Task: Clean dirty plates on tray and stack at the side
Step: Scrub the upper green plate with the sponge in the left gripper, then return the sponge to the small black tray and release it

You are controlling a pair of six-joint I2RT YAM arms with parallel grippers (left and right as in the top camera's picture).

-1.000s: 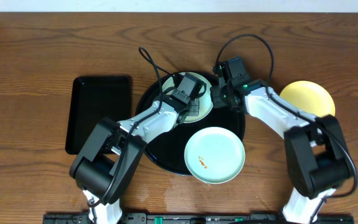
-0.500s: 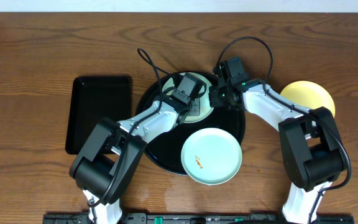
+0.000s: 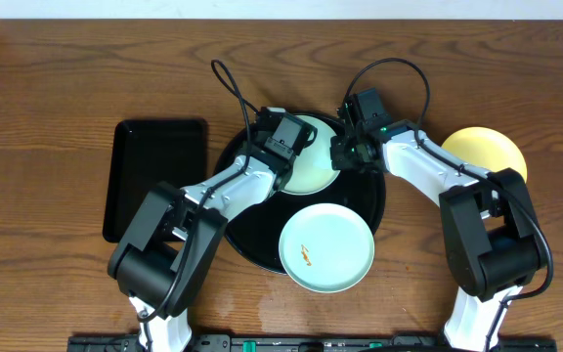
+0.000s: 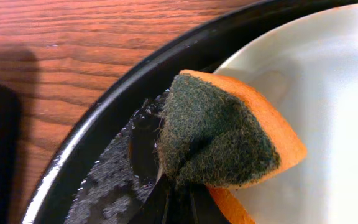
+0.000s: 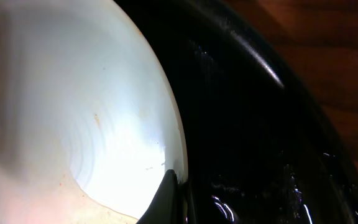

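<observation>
Brown wood-grain tabletop (image 3: 66, 78); a rectangular tray (image 3: 154, 176) lies left of the round black tray (image 3: 252, 235), whose floor looks wet.

Both arms reach in over the tray's far half. The left pincer (image 4: 176, 193) is clamped on a sponge (image 4: 229, 134) (orange, dark scouring face) at the rear mint plate's (image 3: 316, 166) left rim. The right pincer (image 5: 169, 193) is closed on that plate's right rim.

The front mint plate (image 3: 326, 246), with an orange smear, overhangs the tray's near rim. The yellow plate (image 3: 484, 154) sits on the tabletop, right.
</observation>
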